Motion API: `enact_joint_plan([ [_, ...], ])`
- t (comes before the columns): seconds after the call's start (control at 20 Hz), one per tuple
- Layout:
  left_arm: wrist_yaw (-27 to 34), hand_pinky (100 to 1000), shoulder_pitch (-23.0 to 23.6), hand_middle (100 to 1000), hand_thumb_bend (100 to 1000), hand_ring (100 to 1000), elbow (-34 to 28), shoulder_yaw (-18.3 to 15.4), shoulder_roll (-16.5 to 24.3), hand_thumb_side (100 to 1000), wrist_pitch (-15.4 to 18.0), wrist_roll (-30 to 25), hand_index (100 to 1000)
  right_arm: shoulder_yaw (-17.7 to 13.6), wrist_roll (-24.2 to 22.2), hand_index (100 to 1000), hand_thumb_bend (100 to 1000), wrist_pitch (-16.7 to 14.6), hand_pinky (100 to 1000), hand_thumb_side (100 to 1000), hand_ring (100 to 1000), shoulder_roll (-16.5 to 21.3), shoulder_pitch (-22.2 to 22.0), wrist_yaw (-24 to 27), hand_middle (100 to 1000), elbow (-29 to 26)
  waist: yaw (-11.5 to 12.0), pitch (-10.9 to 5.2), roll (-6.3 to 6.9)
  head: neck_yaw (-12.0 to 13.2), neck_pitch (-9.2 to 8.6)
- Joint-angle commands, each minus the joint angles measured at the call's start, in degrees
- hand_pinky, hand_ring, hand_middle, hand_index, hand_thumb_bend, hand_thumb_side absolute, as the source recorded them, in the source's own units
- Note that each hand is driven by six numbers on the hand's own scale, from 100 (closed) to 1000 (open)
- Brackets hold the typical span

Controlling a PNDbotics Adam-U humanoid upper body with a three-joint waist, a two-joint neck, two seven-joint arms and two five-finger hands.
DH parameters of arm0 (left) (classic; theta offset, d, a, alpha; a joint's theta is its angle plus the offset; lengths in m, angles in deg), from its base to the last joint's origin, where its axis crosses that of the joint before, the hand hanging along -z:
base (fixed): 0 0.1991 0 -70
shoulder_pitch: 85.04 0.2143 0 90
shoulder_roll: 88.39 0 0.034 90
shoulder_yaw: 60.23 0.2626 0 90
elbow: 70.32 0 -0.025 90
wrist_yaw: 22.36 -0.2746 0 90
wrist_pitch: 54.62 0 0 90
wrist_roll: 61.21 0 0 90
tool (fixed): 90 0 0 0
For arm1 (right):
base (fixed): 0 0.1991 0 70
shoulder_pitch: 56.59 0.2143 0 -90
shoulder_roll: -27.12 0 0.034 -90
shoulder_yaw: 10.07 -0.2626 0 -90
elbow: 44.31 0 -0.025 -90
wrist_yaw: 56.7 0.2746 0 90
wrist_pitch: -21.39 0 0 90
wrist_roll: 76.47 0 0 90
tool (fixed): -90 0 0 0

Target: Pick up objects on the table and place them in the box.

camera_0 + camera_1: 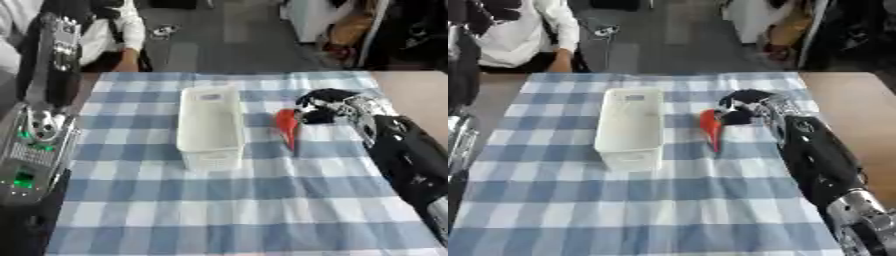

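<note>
A white box (211,126) stands in the middle of the blue checked cloth, long side running away from me. Just right of it a red, pointed object (288,129) lies on the cloth, its tip towards me. My right hand (325,106) comes in from the right, with its fingers open beside the top of the red object. My left arm (45,120) rises at the left edge; its hand shows at the top left.
The table (623,210) carries a blue and white checked cloth; bare wood shows at its right side (850,110). A person in white sits beyond the far left corner. Furniture stands behind the table.
</note>
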Motion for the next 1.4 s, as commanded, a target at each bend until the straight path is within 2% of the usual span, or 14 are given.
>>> enact_joint_plan([
  [0.05,0.0,706,-1.0,862,280,683,-0.6,-0.1,1.1,1000,0.2,-0.2,921,0.4,-0.1,952,100,0.4,995,1000,886,0.0,1.7,1.5,836,-1.8,0.1,-0.64,-0.01,0.5,0.05],
  [0.5,0.2,707,-1.8,862,281,684,-0.8,0.1,0.7,1000,0.2,-0.4,921,0.5,3.1,940,100,2.4,988,1000,876,-1.0,1.4,1.7,829,-1.9,0.8,-0.38,-0.1,0.4,0.05],
  [0.85,0.3,708,-2.2,862,282,685,-0.8,0.2,0.4,1000,0.2,-0.5,921,-1.0,8.9,931,100,6.1,998,1000,880,-1.4,0.9,-2.5,823,-0.2,1.2,-0.37,-0.31,0.6,0.05],
  [1.4,0.3,707,-2.2,862,282,685,-0.8,0.1,0.4,1000,0.1,-0.6,920,-2.9,10.0,945,100,8.8,1000,1000,897,-1.8,0.0,-7.7,839,2.6,1.1,-0.46,-0.26,0.7,0.05],
])
